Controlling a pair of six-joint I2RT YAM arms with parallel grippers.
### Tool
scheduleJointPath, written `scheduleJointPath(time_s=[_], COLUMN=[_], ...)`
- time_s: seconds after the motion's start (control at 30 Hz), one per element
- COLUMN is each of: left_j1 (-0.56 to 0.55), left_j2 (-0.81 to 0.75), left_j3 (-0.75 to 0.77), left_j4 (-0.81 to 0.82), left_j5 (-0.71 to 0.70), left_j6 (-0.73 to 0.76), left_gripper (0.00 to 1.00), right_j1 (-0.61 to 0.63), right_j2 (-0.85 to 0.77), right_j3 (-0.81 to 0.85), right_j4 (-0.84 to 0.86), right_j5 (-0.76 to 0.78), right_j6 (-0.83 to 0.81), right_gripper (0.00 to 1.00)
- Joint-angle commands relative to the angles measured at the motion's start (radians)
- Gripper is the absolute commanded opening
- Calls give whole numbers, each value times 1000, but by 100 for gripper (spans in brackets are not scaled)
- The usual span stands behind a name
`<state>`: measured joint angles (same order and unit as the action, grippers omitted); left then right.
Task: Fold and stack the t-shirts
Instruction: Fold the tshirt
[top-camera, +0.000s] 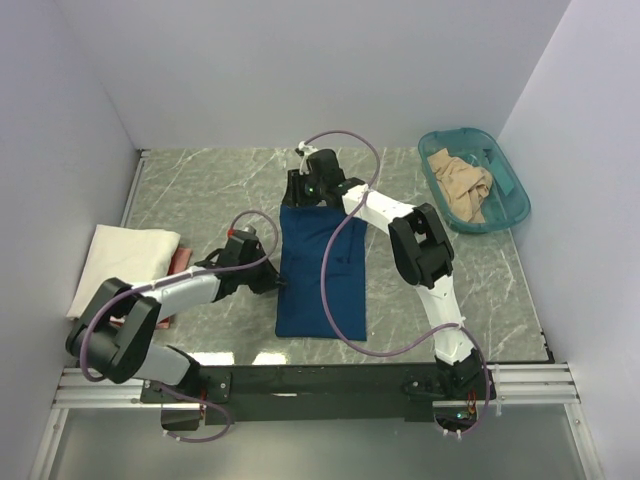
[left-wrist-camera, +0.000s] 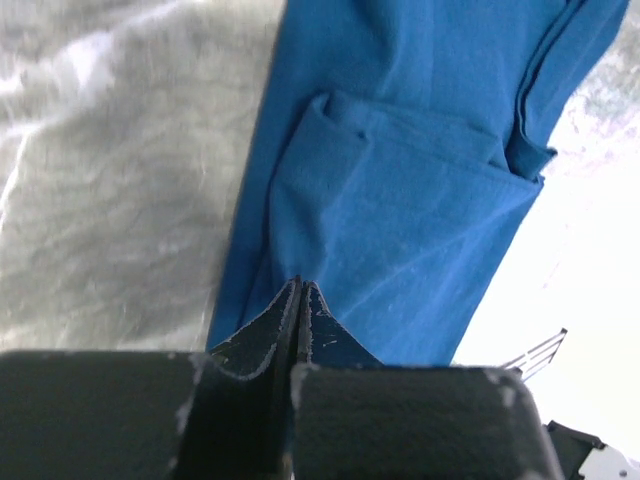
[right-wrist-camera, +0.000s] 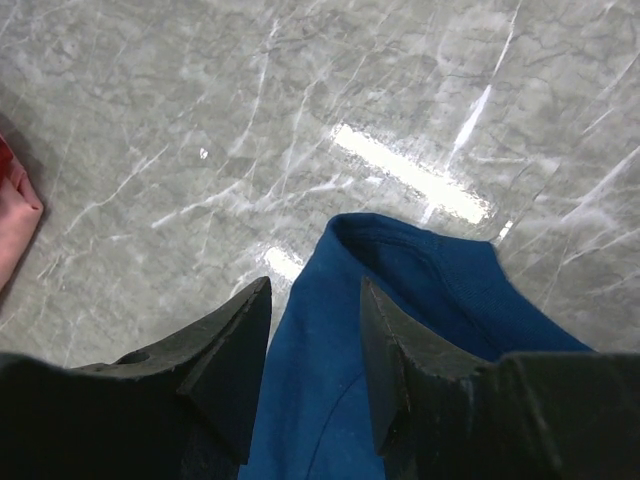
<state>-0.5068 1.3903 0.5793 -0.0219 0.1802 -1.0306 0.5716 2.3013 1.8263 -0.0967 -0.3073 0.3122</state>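
The left arm (top-camera: 185, 290) lies low, bent inward, its left gripper (left-wrist-camera: 298, 300) pinched shut; the right arm (top-camera: 420, 250) stretches far forward, right gripper (right-wrist-camera: 312, 370) pointing down, jaws apart

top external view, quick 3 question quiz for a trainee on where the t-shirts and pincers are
1. True or false: the tan t-shirt lies in the teal tub.
2. Pick one. The left pincer is: A wide open, B shut, C out of every view.
3. Short answer: which t-shirt shows between the fingers of the open right pincer?

Key
1. True.
2. B.
3. The navy t-shirt, at its collar end.
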Motion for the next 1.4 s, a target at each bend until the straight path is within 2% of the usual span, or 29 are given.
scheduleJointPath(time_s=[0.0, 0.47, 0.7, 0.8, 0.9, 1.0, 1.1, 1.37], left_j1=[10, 48, 54, 56, 56, 56, 56, 56], left_j2=[32, 124, 150, 159, 168, 173, 176, 174], left_j3=[59, 114, 116, 119, 125, 125, 126, 122], left_j4=[34, 33, 34, 27, 25, -10, -19, -24], left_j5=[-22, -33, -38, -44, -51, -61, -65, -71], left_j6=[37, 70, 72, 73, 76, 78, 79, 83], left_gripper=[4, 1, 1, 1, 1, 1, 1, 1], right_j1=[-1, -1, 1, -1, 1, -3, -4, -9], right_j2=[14, 105, 87, 57, 24, -11, -55, -161], right_j3=[45, 182, 143, 110, 91, 71, 33, -41], right_j4=[-4, -173, -160, -138, -126, -117, -101, -100], right_j5=[14, 43, 30, 31, 37, 48, 85, 194], right_j6=[-32, -24, -18, -13, -10, -5, 1, 4], right_gripper=[48, 48, 45, 36, 18, 5, 0, 0])
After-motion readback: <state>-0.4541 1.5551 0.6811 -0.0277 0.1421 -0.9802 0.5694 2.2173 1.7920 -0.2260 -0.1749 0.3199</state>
